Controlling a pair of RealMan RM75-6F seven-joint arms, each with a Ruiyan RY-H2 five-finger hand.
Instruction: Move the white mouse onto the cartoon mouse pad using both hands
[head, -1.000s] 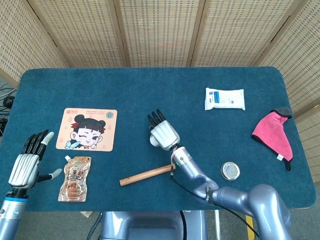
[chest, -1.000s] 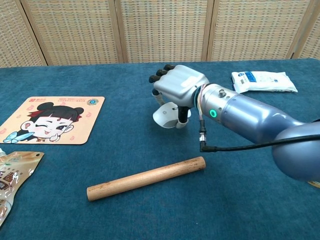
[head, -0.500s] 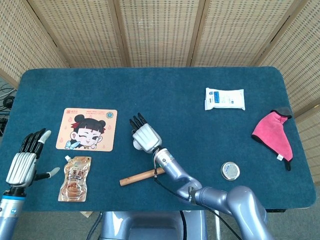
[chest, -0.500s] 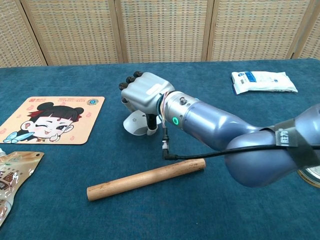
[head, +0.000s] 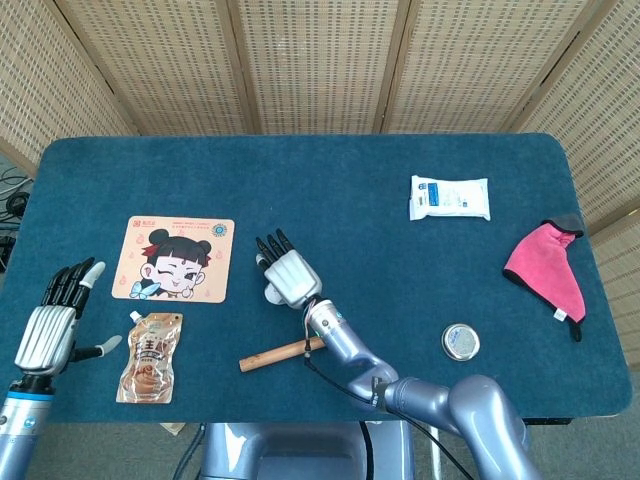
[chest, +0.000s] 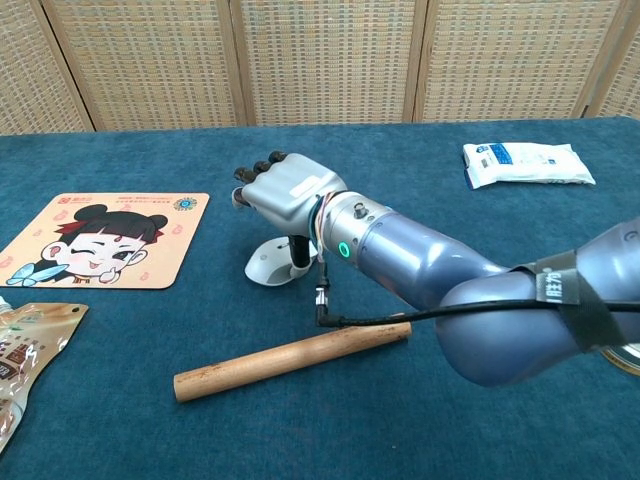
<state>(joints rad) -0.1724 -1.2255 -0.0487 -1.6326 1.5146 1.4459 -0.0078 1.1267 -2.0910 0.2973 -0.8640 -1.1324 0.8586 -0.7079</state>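
Item: white mouse (chest: 268, 265) — on the blue table (head: 380, 180), left of centre, just right of the cartoon mouse pad (head: 174, 258) and apart from it. Right hand (chest: 285, 192): arched over the mouse from above, thumb down against its right side; the fingers are opening, and the mouse appears to sit on the cloth beneath the palm. Left hand (head: 55, 318): at the near left edge, fingers spread, holding nothing, well apart from the mouse. Step in hand, as judged: letting go of the mouse, set down right of the pad. To do it well — open the fingers fully, lift the hand clear without shifting the mouse or shoving the pad, and leave the left hand where it is, as the mouse already rests on the table. Other stock: wooden rod (chest: 292, 357) lying near the right forearm; snack pouch (head: 150, 356) sealed, near the pad; white tissue pack (head: 449, 198) far right; round tin (head: 460, 341), lid on, contents unseen; pink cloth (head: 548, 268) at the right edge.
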